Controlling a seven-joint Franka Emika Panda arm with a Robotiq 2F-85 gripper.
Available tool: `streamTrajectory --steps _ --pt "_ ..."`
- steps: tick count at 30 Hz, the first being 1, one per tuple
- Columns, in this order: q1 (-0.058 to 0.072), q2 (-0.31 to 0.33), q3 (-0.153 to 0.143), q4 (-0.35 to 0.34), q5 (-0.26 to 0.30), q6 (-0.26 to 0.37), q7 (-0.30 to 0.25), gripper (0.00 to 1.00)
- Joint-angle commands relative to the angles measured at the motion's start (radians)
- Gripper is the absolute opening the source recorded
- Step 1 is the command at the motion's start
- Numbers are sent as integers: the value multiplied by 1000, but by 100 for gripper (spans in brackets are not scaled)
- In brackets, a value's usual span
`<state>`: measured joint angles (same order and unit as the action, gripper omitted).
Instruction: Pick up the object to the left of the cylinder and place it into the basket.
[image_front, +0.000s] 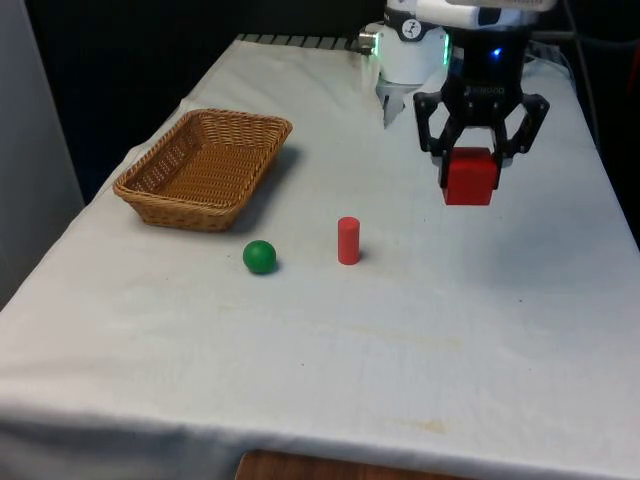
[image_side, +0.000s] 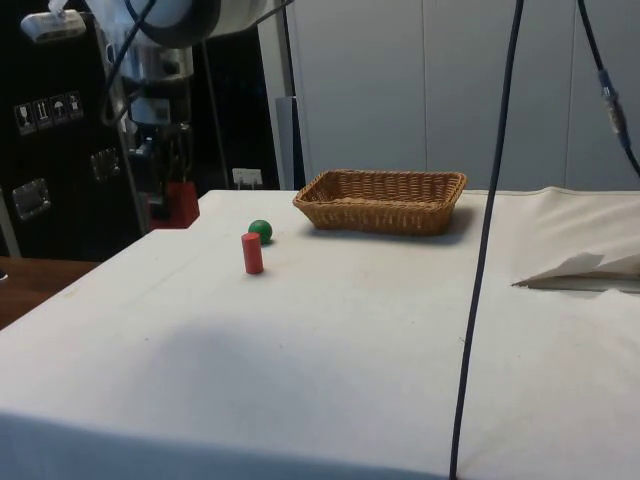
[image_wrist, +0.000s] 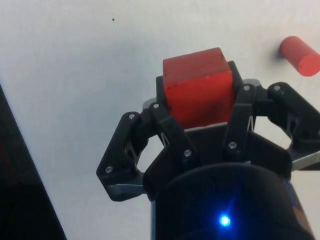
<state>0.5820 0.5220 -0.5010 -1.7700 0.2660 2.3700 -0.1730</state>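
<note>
1. Gripper (image_front: 470, 168) is clamped on a red cube (image_front: 470, 177), held off the cloth at the front view's right of the red cylinder (image_front: 348, 241).
2. Green ball (image_front: 260, 256) sits on the cylinder's other side, near the wicker basket (image_front: 160, 170).
3. By that view the ball looks like the target, not the cube.
4. Basket lies past cylinder and ball from the jaws.

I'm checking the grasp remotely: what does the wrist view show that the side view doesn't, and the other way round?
Wrist view alone: the black fingers pressed against both sides of the red cube.

Side view alone: the woven wicker basket and the green ball, which sits between basket and cylinder.

Both: the gripper holding that cube above the white cloth, and the red cylinder standing apart from it.
</note>
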Motion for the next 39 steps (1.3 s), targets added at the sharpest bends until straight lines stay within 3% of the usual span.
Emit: streamTrajectory --steps 1,7,12,13,14,30,33,39 --pt "2 -3 -1 -4 -3 4 1 3" --pt "1 -3 -1 -5 -2 3 0 3" --pt "1 -29 -14 -50 -4 14 -18 3" --pt "-2 -12 -11 -29 0 2 -13 3" --pt "2 -39 -19 -67 -4 20 -26 3" --pt "-2 -136 -65 -230 -6 59 -107 3" --pt "-3 -129 -63 -223 0 47 -107 3" --pt "-9 -164 -97 -281 -1 64 -155 3"
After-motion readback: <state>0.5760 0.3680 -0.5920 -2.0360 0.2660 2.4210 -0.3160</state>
